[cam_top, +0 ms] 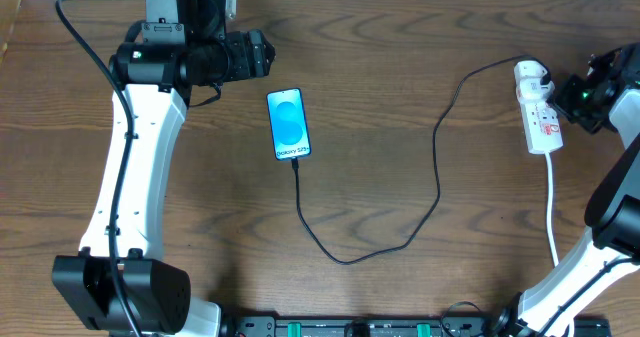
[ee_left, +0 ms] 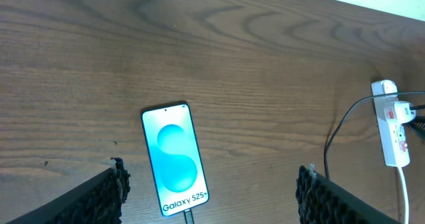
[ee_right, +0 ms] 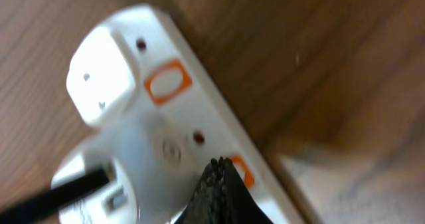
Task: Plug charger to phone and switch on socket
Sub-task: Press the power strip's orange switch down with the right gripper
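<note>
Overhead, blue-screened rectangular smartphone (cam_top: 288,125) left of desk (cam_top: 400,97) centre, thin black charger cable (cam_top: 437,177) plugged into it, white plastic power strip (cam_top: 540,117) by right edge, left wrist, left claw (ee_left: 212,171) apart above smartphone, right wrist, right claw (ee_right: 222,184) together, tip at orange switch (ee_right: 240,169).

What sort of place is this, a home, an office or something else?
Probably a robotics lab or test bench: a white left arm and right arm stand at a wooden table, with a phone, its charger and a power strip laid out on it.
</note>
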{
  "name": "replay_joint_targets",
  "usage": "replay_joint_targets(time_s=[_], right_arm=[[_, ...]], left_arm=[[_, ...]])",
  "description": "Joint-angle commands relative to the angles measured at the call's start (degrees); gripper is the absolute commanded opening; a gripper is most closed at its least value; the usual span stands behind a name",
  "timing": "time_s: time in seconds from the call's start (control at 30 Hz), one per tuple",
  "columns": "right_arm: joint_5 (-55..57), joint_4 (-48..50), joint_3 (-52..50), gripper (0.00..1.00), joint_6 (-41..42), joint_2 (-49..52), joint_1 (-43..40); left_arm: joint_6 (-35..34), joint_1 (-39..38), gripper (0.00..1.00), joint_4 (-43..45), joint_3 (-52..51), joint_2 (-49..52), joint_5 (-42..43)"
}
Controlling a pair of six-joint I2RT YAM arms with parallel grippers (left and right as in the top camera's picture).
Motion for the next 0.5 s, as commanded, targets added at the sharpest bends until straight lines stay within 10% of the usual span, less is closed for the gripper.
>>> replay_joint_targets(time_s=[0.0,0.47], right_arm=[[-9.0,-4.4,-3.5,0.01,1.4,2.2,3.0],[2.2,-2.2,-3.1,0.01,3.8,2.0,0.3]], left_arm=[[0.8,0.3,0.82,-0.1,0.1,0.0,-0.3],[0.8,0.3,0.82,-0.2,0.1,0.0,-0.3]])
